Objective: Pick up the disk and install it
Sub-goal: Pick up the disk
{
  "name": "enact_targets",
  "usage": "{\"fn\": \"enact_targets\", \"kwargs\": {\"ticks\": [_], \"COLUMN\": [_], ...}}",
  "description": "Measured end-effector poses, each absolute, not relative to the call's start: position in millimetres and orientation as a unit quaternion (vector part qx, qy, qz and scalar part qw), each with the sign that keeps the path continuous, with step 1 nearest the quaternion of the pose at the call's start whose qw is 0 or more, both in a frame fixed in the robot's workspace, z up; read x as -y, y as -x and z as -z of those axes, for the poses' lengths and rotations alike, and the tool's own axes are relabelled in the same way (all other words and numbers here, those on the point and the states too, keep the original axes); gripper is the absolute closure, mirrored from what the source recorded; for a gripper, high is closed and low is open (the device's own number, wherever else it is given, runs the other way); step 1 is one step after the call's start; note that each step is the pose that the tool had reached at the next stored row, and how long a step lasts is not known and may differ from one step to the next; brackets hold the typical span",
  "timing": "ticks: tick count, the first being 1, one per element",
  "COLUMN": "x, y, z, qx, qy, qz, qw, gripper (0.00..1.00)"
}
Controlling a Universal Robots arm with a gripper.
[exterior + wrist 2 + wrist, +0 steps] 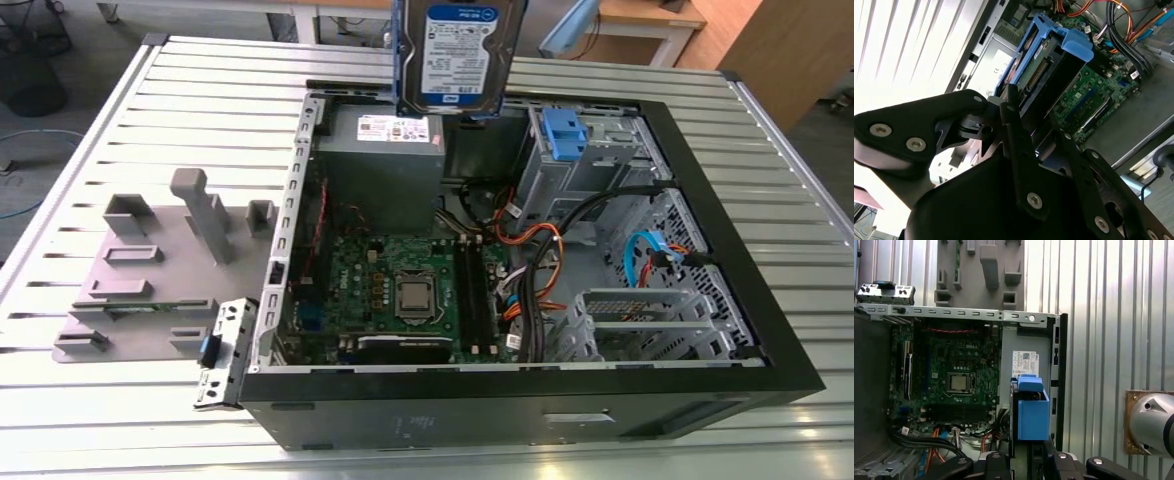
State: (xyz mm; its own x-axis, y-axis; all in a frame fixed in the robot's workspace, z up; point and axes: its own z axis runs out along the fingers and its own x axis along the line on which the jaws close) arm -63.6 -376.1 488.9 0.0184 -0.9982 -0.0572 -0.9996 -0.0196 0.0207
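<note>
One disk (461,55) is held by its blue carrier in the gripper (1026,460), jaws closed on it, above the open computer case (534,400); pick-up is judged complete, installation not yet done, square alignment being required for insertion.

Ribbed shiny metal table (107,110), disk (457,70) in blue plastic frame (1031,412) (glossy paper label (462,30))

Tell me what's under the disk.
The disk hangs over the open computer case, above the grey box with a white sticker. In the first wrist view the disk covers the box's end, hiding it.
</note>
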Motion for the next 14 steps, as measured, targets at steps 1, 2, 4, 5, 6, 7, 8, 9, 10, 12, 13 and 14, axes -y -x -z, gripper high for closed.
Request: {"fn": "enact_targets", "kwargs": {"ticks": [1,2,4,5,6,7,8,9,10,12,13,14], "x": [376,376,376,376,376,376,376,376,376,376,376,376], "y": [62,61,58,56,55,53,52,50,49,46,45,45], "z": [-489,-489,-489,-489,-489,-489,-489,-489,-489,-489,-489,-489], "qx": [-0.700,-0.700,-0.700,-0.700,-0.700,-0.700,-0.700,-0.700,-0.700,-0.700,-0.700,-0.700], "qy": [0.713,0.714,0.713,0.714,0.714,0.713,0.714,0.713,0.713,0.713,0.714,0.714], "qz": [-0.028,-0.028,-0.028,-0.028,-0.028,-0.028,-0.028,-0.028,-0.028,-0.028,-0.028,-0.028], "qw": [0.013,0.013,0.013,0.013,0.013,0.013,0.013,0.013,0.013,0.013,0.013,0.013], "gripper": [0.65,0.65,0.65,0.65,0.65,0.65,0.65,0.65,0.65,0.65,0.65,0.65]}}
